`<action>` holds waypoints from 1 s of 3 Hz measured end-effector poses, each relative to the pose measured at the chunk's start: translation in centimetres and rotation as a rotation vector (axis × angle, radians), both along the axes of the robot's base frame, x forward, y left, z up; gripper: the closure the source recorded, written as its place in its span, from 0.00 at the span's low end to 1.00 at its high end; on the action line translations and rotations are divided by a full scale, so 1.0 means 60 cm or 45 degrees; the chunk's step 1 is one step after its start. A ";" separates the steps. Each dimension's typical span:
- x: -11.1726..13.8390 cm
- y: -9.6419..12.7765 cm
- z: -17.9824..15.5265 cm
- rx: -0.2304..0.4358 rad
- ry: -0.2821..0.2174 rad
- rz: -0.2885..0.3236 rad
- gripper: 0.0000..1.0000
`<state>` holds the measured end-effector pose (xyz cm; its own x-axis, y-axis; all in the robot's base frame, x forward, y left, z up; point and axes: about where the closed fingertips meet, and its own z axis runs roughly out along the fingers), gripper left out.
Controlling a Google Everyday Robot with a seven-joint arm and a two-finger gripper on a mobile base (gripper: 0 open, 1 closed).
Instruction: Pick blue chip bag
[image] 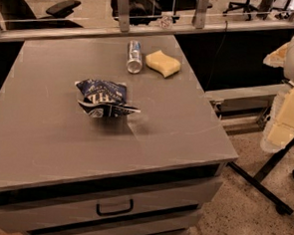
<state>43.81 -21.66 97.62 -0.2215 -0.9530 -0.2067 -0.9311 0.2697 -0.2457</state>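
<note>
Blue chip bag (104, 98) lying crumpled mid tabletop (185, 137), nearer left edge. Gripper showing at right edge, not holding bag, open or closed can't tell. Probably best dropping straight down, pinching raised crinkle, dodging can (134, 56) by far edge.

Dark-blue chip bag (104, 98), white lettering; yellow sponge (163, 63)
</note>
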 end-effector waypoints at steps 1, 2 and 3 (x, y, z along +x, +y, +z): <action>0.000 0.000 0.000 0.000 0.000 0.000 0.00; 0.001 0.007 0.000 0.022 -0.019 0.019 0.00; -0.064 0.029 0.033 0.126 -0.090 0.158 0.00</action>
<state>39.97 -19.92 99.61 -0.0853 -0.9463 -0.3117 -0.9401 0.1802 -0.2896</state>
